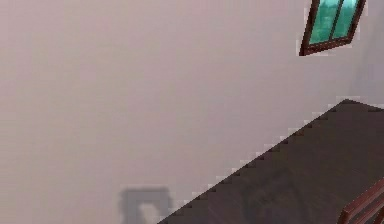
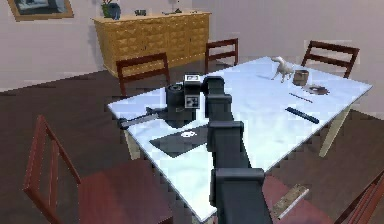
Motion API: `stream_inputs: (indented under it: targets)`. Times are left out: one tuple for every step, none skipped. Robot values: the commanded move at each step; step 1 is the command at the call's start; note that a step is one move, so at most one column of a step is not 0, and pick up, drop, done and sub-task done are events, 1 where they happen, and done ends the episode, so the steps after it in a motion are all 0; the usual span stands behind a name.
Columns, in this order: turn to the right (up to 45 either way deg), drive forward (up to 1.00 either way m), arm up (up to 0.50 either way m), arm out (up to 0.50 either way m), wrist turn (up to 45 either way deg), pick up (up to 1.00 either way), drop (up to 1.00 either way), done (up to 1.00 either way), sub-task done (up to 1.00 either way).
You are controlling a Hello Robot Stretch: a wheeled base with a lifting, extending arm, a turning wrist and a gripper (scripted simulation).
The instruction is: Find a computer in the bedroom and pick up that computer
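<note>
The table is pale white, chairs red-brown, dresser yellow-tan, floor dark brown.

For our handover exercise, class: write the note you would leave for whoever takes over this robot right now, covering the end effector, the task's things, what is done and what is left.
End effector: reaches out at the table's near end; I cannot tell whether it holds anything.
Things: a flat dark slab, possibly a closed computer, lies on the table beside the arm.
Done: the arm is extended over the table; the slab is not lifted.
Left: confirm the slab is the computer, then grasp it and lift it clear.
</note>
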Motion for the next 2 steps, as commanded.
stream_inputs:
  targets:
    - [0.0,0.00,0.00,0.00,30.0,0.00,0.00,0.00,0.00]
    - [0.0,0.00,-0.30,0.00,0.0,0.00,0.00,0.00,0.00]
